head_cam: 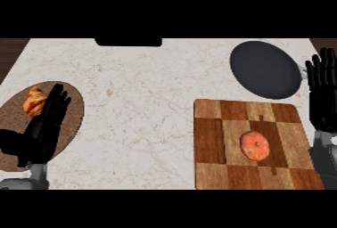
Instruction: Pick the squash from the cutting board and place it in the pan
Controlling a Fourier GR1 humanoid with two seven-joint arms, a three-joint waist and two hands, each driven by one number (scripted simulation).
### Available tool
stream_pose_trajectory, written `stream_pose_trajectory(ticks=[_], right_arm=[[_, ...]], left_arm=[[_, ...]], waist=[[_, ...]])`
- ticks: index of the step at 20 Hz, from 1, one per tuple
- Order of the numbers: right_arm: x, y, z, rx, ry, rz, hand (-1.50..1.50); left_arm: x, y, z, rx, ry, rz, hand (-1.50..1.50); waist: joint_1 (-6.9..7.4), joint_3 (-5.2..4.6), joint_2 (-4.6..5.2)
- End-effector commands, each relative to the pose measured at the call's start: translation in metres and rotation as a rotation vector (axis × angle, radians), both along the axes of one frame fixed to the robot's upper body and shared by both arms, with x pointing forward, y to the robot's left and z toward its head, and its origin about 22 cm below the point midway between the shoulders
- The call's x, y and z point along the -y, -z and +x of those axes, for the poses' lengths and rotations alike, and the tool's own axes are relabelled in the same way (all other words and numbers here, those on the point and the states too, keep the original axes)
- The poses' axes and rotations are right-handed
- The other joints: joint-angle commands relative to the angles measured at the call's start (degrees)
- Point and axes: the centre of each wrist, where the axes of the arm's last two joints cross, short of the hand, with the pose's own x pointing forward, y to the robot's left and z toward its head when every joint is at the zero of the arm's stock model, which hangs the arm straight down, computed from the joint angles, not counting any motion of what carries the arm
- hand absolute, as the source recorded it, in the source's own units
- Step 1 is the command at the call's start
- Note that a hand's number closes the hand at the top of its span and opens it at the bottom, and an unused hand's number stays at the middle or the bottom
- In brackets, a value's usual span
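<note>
While the round orange squash [254, 145] lies on the chequered wooden cutting board [217, 133] left of it, the right hand [324, 91] rests open-fingered, holding nothing, beside the dark round pan [265, 69].

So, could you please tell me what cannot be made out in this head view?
- Brown plate: its left side is cut by the view's edge, and the left hand covers part of it.
- Croissant: partly hidden behind the left hand.
- Right hand: its outer side is cut by the right edge.
- Dark object at the counter's far edge: too cropped to identify.
</note>
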Motion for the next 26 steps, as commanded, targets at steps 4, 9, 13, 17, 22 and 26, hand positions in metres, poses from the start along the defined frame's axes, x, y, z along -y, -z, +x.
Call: stream_pose_trajectory(ticks=[4, 9, 13, 17, 22, 26], right_arm=[[0.007, 0.036, -0.027, -0.194, -0.33, -0.013, 1.5], [0.04, 0.083, -0.085, -0.148, -0.124, -0.3, -1.5], [0.068, 0.072, -0.122, -0.049, 0.053, -0.469, -1.5], [0.097, 0.024, -0.161, -0.111, 0.013, -0.571, -1.5], [0.101, -0.052, -0.155, -0.263, -0.099, -0.797, -1.5], [0.091, -0.101, -0.147, -0.367, -0.104, -0.852, -1.5]], left_arm=[[-0.002, -0.024, 0.025, 0.061, -0.016, 0.056, 0.0], [0.007, -0.017, 0.024, 0.046, -0.01, 0.041, 0.0], [-0.002, -0.024, 0.024, 0.038, -0.032, 0.03, 0.0], [-0.002, -0.012, 0.023, 0.028, -0.007, 0.027, 0.0], [-0.008, -0.021, 0.031, 0.039, -0.003, 0.033, 0.0], [0.001, -0.018, 0.037, 0.04, 0.001, 0.046, 0.0]], waist=[[-0.53, 1.53, 0.02], [-2.38, 1.51, -0.38], [-2.68, 1.43, -0.76], [-1.9, 1.35, -0.49], [-1.8, 1.15, -0.45], [-0.99, 1.27, -0.23]])
